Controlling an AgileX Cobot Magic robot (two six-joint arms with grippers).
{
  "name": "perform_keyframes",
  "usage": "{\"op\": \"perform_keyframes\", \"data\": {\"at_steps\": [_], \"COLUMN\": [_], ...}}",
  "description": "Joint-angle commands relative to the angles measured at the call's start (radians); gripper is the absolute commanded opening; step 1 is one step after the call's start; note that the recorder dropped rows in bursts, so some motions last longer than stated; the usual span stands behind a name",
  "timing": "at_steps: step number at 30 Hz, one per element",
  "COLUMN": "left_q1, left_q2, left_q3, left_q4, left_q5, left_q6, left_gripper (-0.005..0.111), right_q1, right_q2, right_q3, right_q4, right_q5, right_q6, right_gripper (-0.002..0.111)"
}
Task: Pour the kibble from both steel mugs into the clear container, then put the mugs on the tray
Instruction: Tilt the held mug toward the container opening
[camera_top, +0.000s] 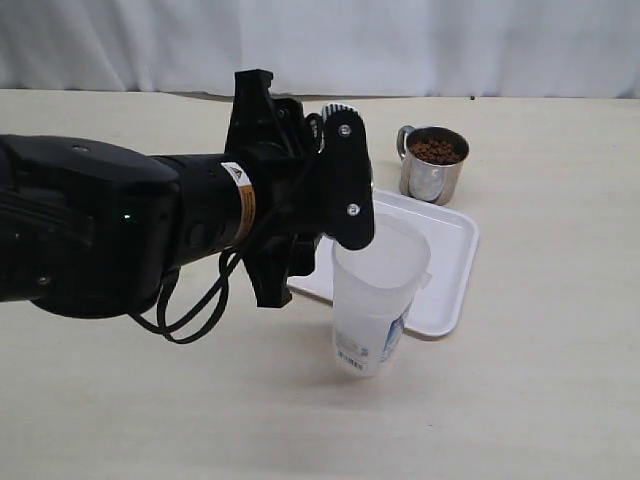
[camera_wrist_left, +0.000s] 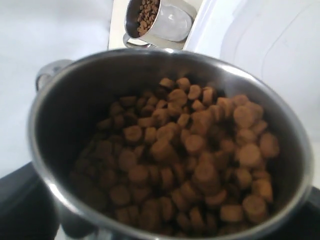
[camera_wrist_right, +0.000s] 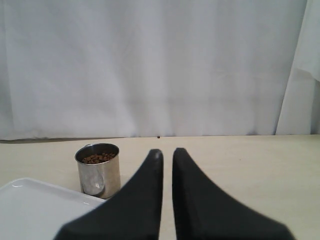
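Note:
My left gripper (camera_top: 300, 175) is shut on a steel mug (camera_wrist_left: 45, 165) that hangs above the table beside the clear container (camera_top: 375, 300). In the left wrist view this mug is well filled with kibble (camera_wrist_left: 190, 155), though not to the rim. In the exterior view the arm hides nearly all of it. The clear container stands upright at the tray's (camera_top: 450, 250) front edge, and I see no kibble in it. A second steel mug (camera_top: 433, 165), also holding kibble (camera_top: 436, 151), stands on the table just behind the tray. My right gripper (camera_wrist_right: 167, 155) is shut on nothing, well above the table, with that second mug (camera_wrist_right: 98, 170) ahead of it.
The bulky black left arm (camera_top: 110, 230) with a looping cable (camera_top: 190, 310) covers the left half of the exterior view. A white curtain (camera_top: 400, 40) closes off the table's far edge. A tray corner (camera_wrist_right: 30, 205) shows beside my right gripper.

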Motion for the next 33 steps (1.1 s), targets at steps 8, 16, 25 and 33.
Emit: {"op": "perform_keyframes", "data": {"at_steps": [8,16,25,33], "left_q1": [-0.044,-0.064,-0.071,-0.073], "left_q2": [-0.006,-0.006,-0.006,-0.006], "left_q3": [-0.013,-0.059,-0.061,-0.061], "left_q4": [0.032,0.016,0.02,0.013], "left_q5": [0.081,0.09,0.109,0.114], "left_q6": [0.005,0.017,0.027,0.066], "left_gripper": [0.0,0.0,0.0,0.0], "right_q1": [0.005,0.005,0.005,0.005], "right_q2": [-0.003,-0.003,-0.003,-0.003], "right_q3": [0.003,0.003,0.003,0.003], "right_q4": [0.0,0.0,0.0,0.0], "right_q5": [-0.007,-0.007,-0.007,-0.007], "right_q6": [0.0,0.0,0.0,0.0], "right_gripper": [0.005,0.005,0.005,0.005]}}
